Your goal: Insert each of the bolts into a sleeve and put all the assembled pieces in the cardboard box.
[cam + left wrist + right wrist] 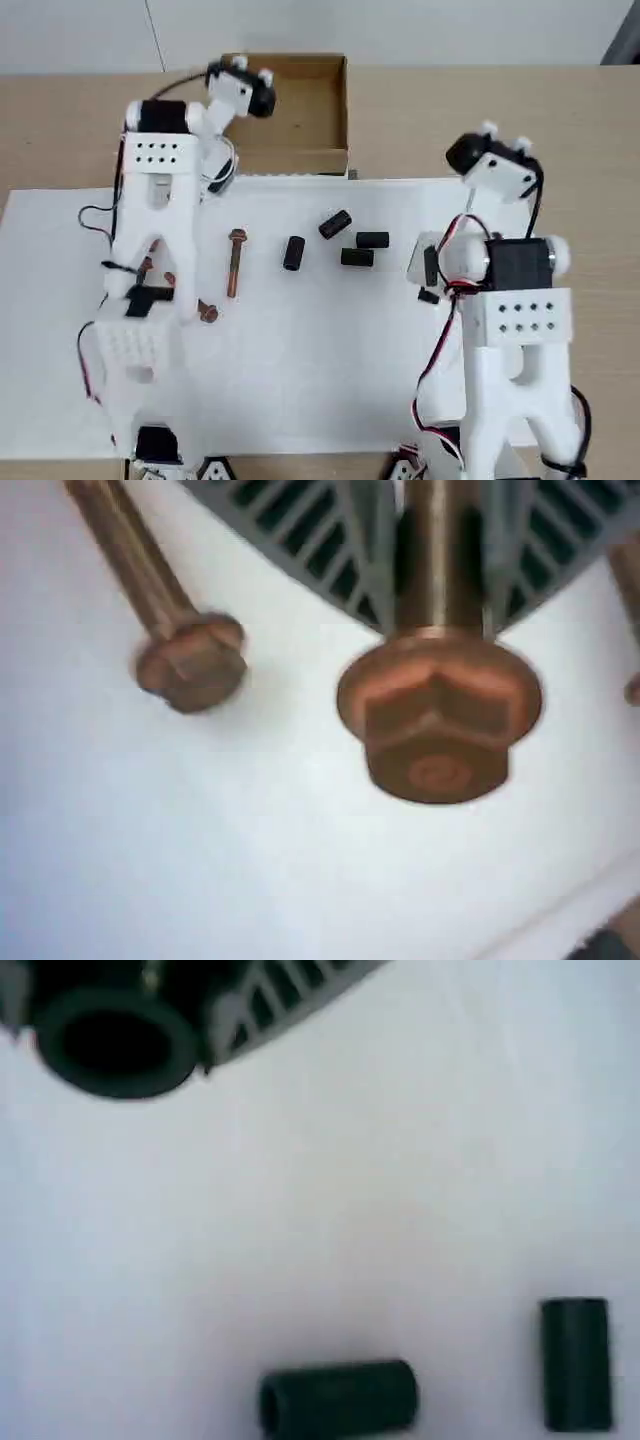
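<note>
The left gripper (440, 550) has its fingers clamped on the shank of a copper bolt (440, 715), which hangs just above the white sheet (250, 860) with its flanged head toward the camera. The right gripper (120, 1000) holds a black sleeve (118, 1045) between its fingers, open bore facing out.

Near the held bolt, a loose bolt (190, 665) lies flat on the sheet. Loose sleeves (338, 1395) lie on their sides near the right gripper, each apart from the others. The high view counts four of them mid-sheet.

At the far edge of the tabletop (450, 110) sits the cardboard box (335, 100). No assembled piece shows inside, though an arm covers part of it.

The two held parts are well apart and must meet end to end. The bolt's threaded end is hidden, so how much of it protrudes is unclear. If the axes are off, the tip would likely catch the sleeve's rim and twist one piece in its grip. A low pass could also set the loose sleeves rolling.
</note>
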